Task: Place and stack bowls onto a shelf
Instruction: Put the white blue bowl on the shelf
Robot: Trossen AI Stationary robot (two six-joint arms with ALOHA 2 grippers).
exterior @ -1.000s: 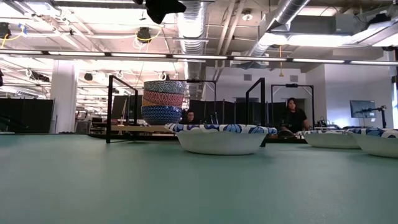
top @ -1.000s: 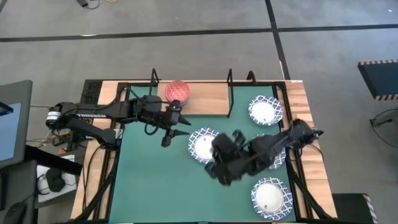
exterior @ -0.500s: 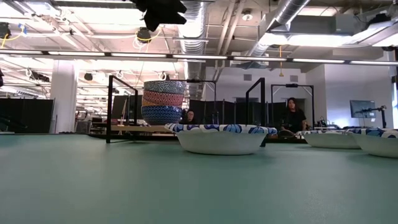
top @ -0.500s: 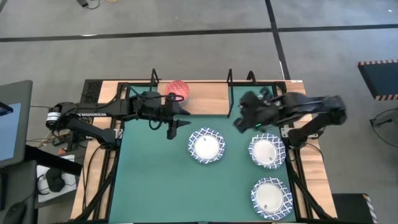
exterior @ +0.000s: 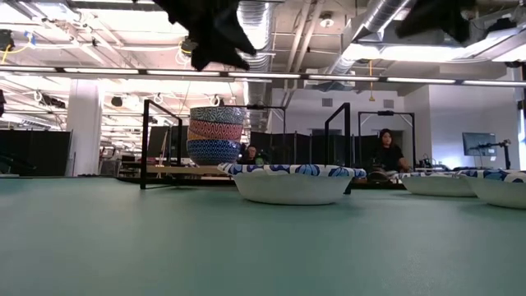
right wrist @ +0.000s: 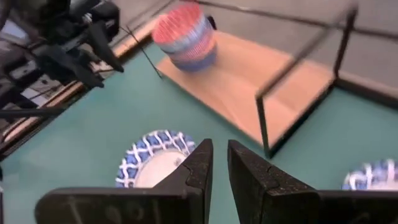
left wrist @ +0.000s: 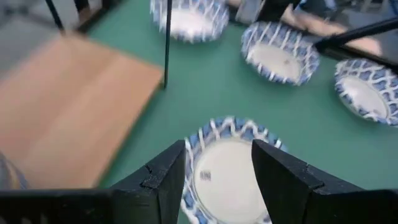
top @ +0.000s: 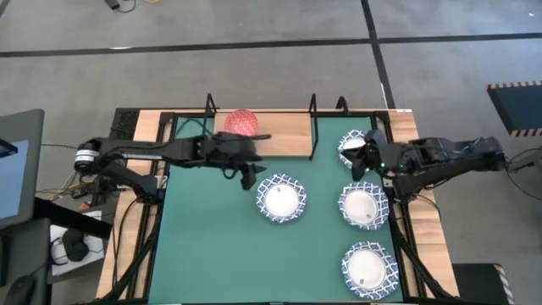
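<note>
Green mat [top: 212,246] covers most of your table, with the light-wood shelf [top: 284,134] along its far edge between black wire frames. A stack of small bowls [top: 240,124] sits on the shelf's left part; in the low view the stack [exterior: 217,136] shows a patterned top bowl, a red one under it and a blue one at the bottom. Four white bowls with blue rims lie on the mat: the centre bowl [top: 281,198], one beside the shelf's right end [top: 355,145], the middle-right bowl [top: 363,207] and the near-right bowl [top: 367,267].

Your left gripper [top: 248,174] hangs above the mat just left of the centre bowl, its fingers spread apart and empty; its wrist view looks down on that bowl [left wrist: 229,168] between them. Your right gripper [top: 367,163] is over the table's right side, between the far-right and middle-right bowls, its fingers nearly together and holding nothing.
</note>
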